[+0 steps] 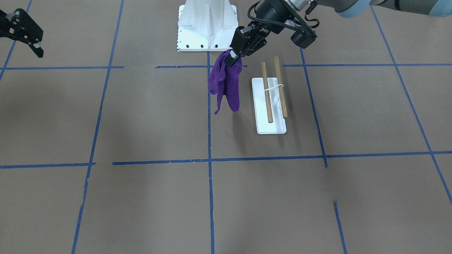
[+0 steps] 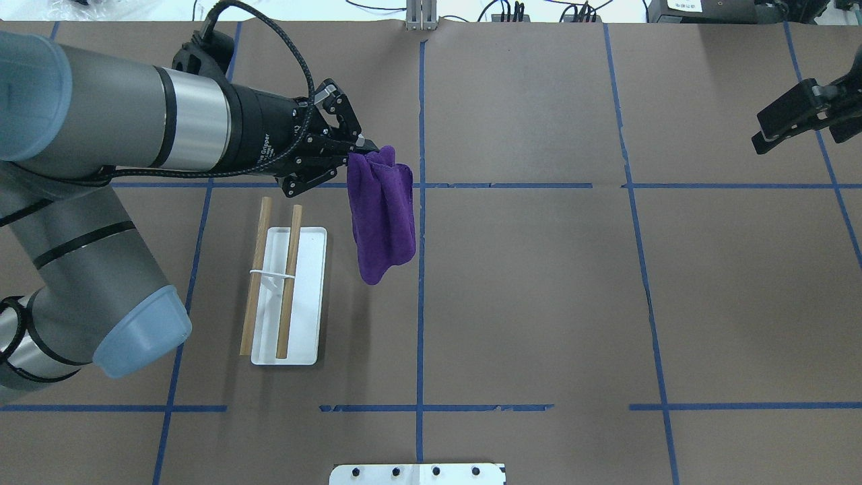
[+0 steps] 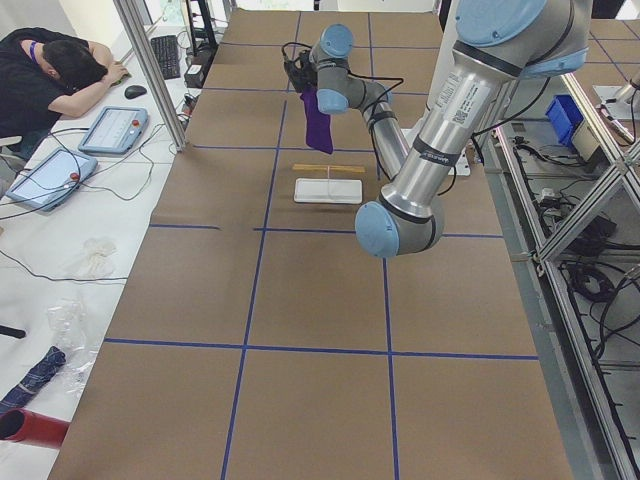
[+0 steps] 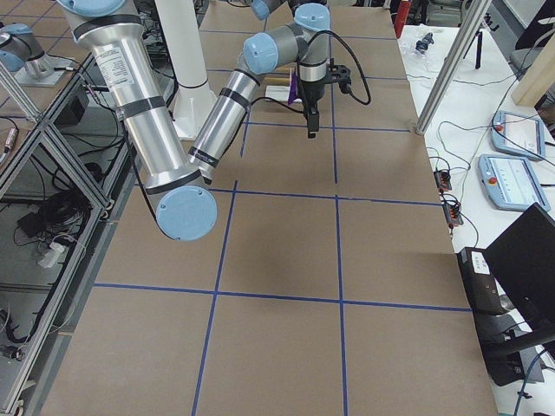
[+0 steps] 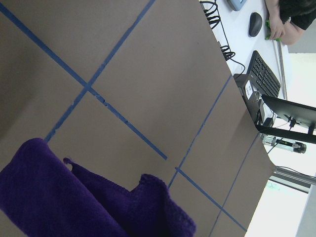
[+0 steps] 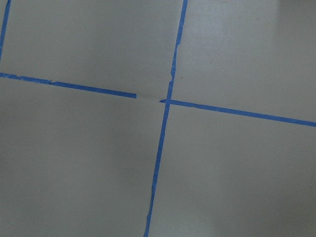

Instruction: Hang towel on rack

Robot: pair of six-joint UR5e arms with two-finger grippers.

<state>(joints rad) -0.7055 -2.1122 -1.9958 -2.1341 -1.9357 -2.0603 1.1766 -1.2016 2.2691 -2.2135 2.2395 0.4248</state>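
Note:
My left gripper (image 2: 355, 152) is shut on the top edge of a purple towel (image 2: 382, 215), which hangs free in the air; it also shows in the front view (image 1: 226, 86) and the left wrist view (image 5: 74, 202). The rack (image 2: 288, 296), a flat white base with two parallel wooden dowels (image 2: 290, 279) and a white support, stands on the table just left of the towel in the overhead view, and just right of it in the front view (image 1: 271, 106). The towel hangs beside the rack, apart from it. My right gripper (image 2: 784, 124) is at the far right, away from both, and looks open and empty.
The large white bolted pedestal (image 1: 207, 26) stands at the robot's base, close behind the towel. Blue tape lines (image 2: 421, 269) grid the brown table. A person (image 3: 60, 70) sits at a desk with tablets beyond the table's far side.

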